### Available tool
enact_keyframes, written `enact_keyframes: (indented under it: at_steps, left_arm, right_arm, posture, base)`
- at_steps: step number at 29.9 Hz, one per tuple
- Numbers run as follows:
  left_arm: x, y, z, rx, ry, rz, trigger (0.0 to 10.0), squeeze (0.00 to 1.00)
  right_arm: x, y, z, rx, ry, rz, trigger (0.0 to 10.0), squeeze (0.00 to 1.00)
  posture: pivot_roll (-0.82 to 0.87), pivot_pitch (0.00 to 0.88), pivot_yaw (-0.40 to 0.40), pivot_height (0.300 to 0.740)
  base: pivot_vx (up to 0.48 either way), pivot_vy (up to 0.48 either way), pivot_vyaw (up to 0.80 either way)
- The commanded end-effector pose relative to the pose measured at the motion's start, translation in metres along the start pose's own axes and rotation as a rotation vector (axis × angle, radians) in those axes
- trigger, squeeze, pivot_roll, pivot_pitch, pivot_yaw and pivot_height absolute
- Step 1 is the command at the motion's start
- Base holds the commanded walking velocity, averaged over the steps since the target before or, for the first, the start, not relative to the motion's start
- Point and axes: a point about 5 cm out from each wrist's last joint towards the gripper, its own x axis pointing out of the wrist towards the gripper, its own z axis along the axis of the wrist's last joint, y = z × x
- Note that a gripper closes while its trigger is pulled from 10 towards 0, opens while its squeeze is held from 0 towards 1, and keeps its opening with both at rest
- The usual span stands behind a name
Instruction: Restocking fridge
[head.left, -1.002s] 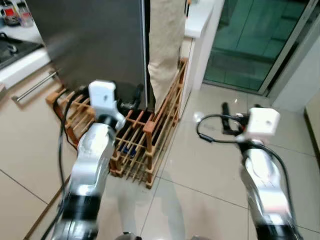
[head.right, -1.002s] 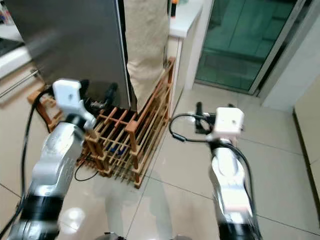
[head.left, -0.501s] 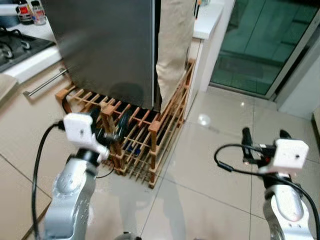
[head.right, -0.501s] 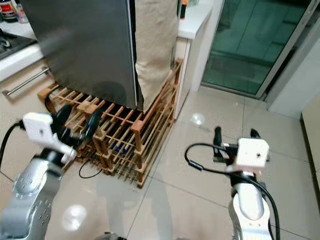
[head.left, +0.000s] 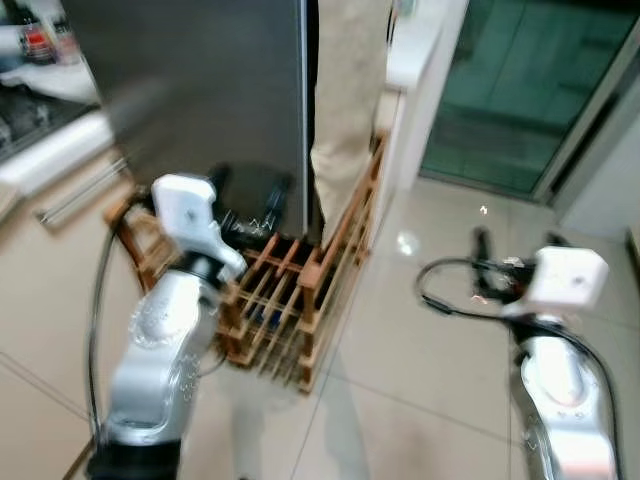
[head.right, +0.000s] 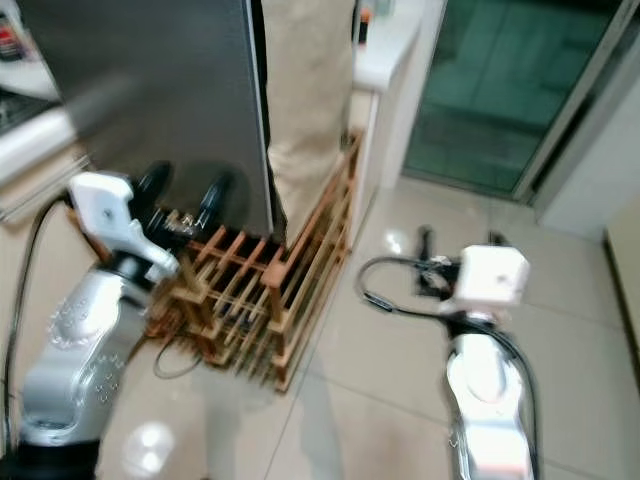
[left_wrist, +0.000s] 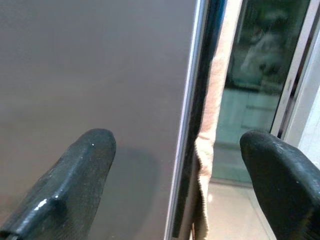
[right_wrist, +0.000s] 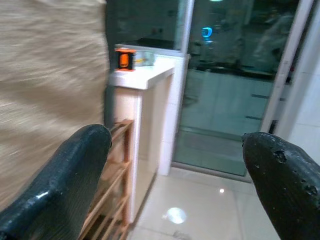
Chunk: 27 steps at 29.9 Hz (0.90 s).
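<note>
**reaching for the fridge door edge**

the fridge fills the upper left of the head view, its grey door closed, with a beige cloth hanging along its right edge. below it, in the middle left, stands a wooden slatted rack on the tiled floor.

my left gripper is raised just in front of the lower part of the door, near its right edge, fingers apart and holding nothing. in the left wrist view the door's edge strip runs between my two fingers, so i judge the step in hand is getting a hold on that edge to pull the door open.

my right gripper hovers at the middle right over bare floor, fingers also apart, empty. its wrist view looks past the cloth to a white surface with a small orange object on it.

to do this well i should keep the edge centred between the fingers, push in squarely, avoid snagging the cloth, and keep my arm clear of the rack. the views are blurred, so i should steady before closing.
</note>
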Motion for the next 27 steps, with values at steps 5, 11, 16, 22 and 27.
enact_keyframes:
  at_steps: [5,11,16,22,27]
  left_arm:
    - [0.012,-0.016,0.009,-0.013,-0.034,-0.087,10.0,0.0]
    - [0.016,-0.011,0.013,-0.001,-0.042,-0.077,10.0,0.0]
    - [0.015,-0.01,0.011,-0.03,-0.032,-0.058,10.0,0.0]
    - [0.027,-0.02,0.001,-0.01,0.058,-0.078,10.0,0.0]
    - [0.045,-0.034,-0.001,-0.056,0.082,-0.108,10.0,0.0]
  right_arm:
    - [0.008,-0.01,0.0,-0.02,-0.001,-0.025,10.0,0.0]
    - [0.015,-0.006,0.002,-0.032,-0.01,-0.009,10.0,0.0]
    - [0.014,-0.002,0.001,-0.025,-0.008,0.011,10.0,0.0]
    - [0.02,-0.002,0.0,-0.025,-0.012,0.019,10.0,0.0]
    - [0.024,-0.001,-0.001,-0.021,-0.007,0.023,10.0,0.0]
  posture:
    - [-0.09,0.0,0.007,0.74]
    - [-0.09,0.0,0.007,0.74]
    - [-0.09,0.0,0.006,0.74]
    - [-0.1,0.0,0.001,0.74]
    - [-0.1,0.0,0.0,0.74]
  base:
    - [0.192,0.0,0.0]
    - [0.0,0.0,0.0]
    - [0.0,0.0,-0.12]
    - [0.0,0.0,0.0]
    - [0.0,0.0,0.0]
